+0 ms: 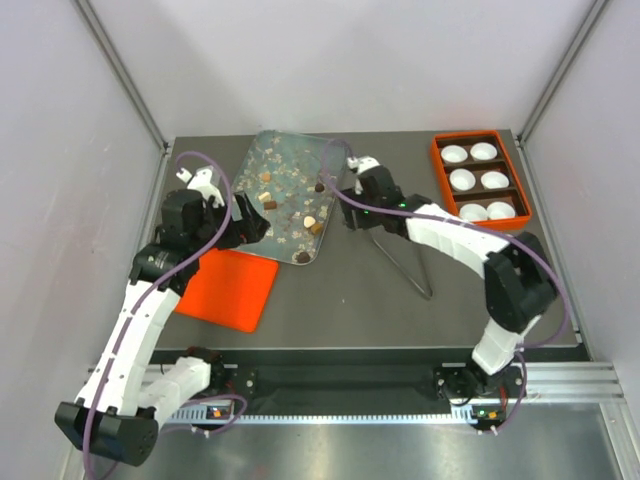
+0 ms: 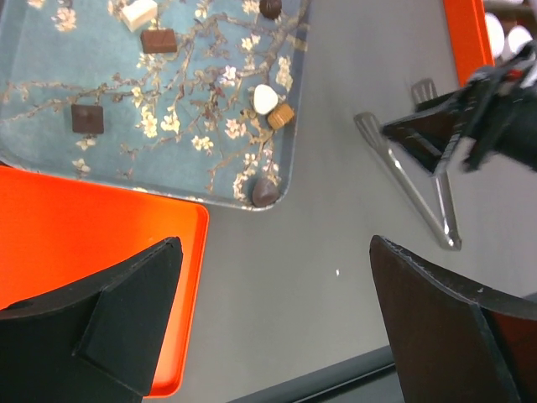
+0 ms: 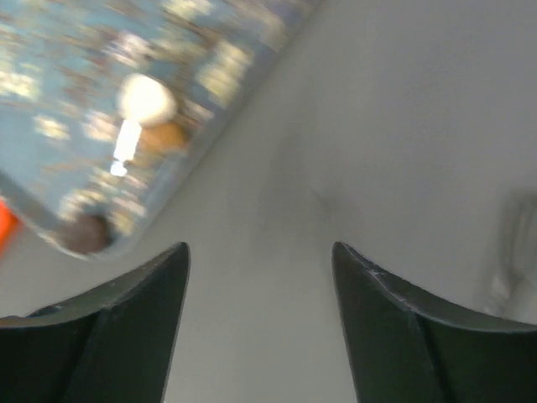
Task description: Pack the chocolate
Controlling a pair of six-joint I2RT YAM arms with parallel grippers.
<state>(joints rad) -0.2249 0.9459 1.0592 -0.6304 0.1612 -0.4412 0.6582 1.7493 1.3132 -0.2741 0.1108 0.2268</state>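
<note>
Tongs lie between tray — holding chocolate — and orange box.

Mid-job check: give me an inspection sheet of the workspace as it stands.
Surface: grey table.
Job's things: chocolate scattered on floral tray; orange box holds six white cups, all looking empty.
Clutter: tongs lying on the table; orange lid at near left.
Grippers: left gripper open, holding nothing; right gripper open, holding nothing, over the table beside the tray's corner.
Cables: purple cables looped along both arms.
Surroundings: white walls, metal frame posts.
</note>
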